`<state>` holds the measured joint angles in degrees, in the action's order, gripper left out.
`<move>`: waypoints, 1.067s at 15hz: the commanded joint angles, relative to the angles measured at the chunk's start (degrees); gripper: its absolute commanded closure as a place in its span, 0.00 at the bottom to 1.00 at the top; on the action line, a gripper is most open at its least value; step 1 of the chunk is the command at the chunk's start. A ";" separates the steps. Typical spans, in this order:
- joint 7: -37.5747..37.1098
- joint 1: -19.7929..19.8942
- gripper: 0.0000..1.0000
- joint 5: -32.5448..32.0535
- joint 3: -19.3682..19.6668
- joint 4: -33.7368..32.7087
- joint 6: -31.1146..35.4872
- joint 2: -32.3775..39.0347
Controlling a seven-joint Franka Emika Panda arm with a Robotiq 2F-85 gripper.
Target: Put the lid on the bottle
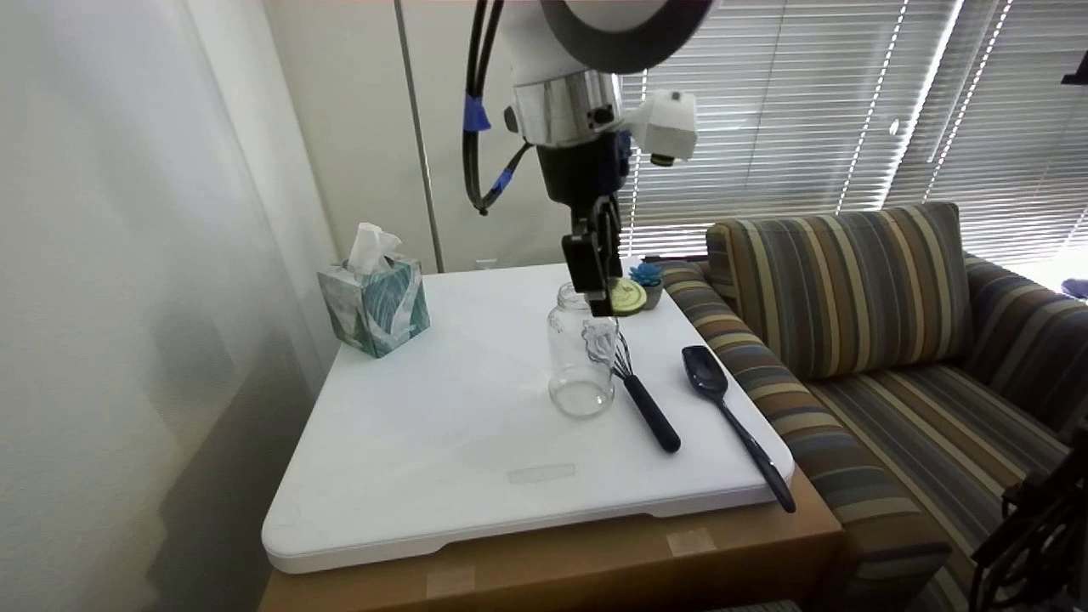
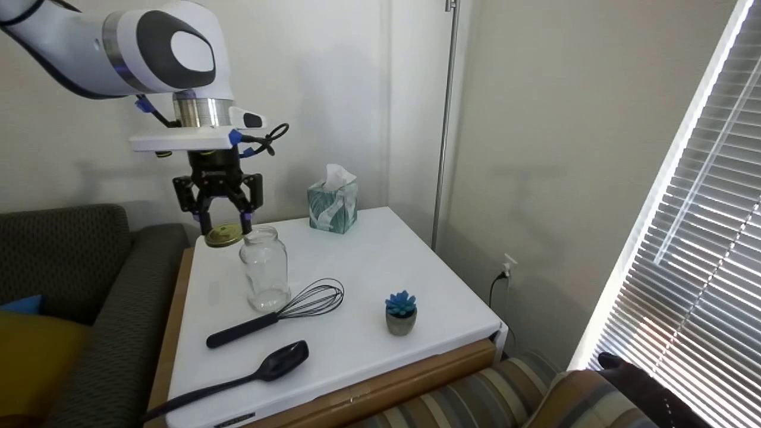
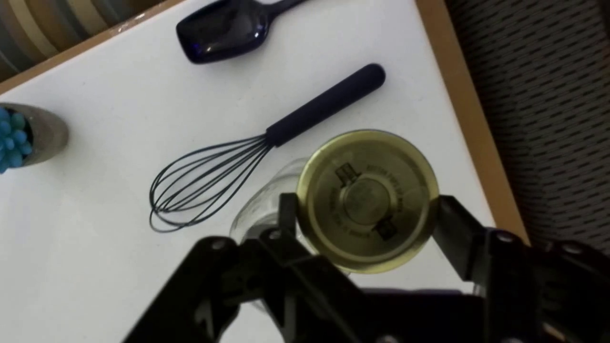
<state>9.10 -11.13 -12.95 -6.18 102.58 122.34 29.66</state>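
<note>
The tool (image 2: pixel 226 227) grips the gold lid (image 3: pixel 368 202) by its rim, aloft to one side of the open mouth of the glass jar (image 2: pixel 265 270). The jar stands upright on the white tabletop (image 1: pixel 425 459), a balloon whisk (image 3: pixel 282 131) just beside it; a black spatula (image 1: pixel 710 376) lies beyond, its handle overhanging the edge near a corner

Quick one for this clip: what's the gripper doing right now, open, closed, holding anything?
Gripper: closed on the lid, holding it by its edge.
</note>
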 commanded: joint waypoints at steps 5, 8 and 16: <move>-8.49 -2.22 0.53 -0.16 -3.15 26.72 6.69 -15.84; -9.12 -1.60 0.53 -2.84 -1.34 15.18 5.24 -7.91; -10.56 -0.78 0.28 -4.65 1.75 4.90 7.36 -5.18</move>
<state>-1.47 -11.86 -17.64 -4.43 107.51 129.84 24.52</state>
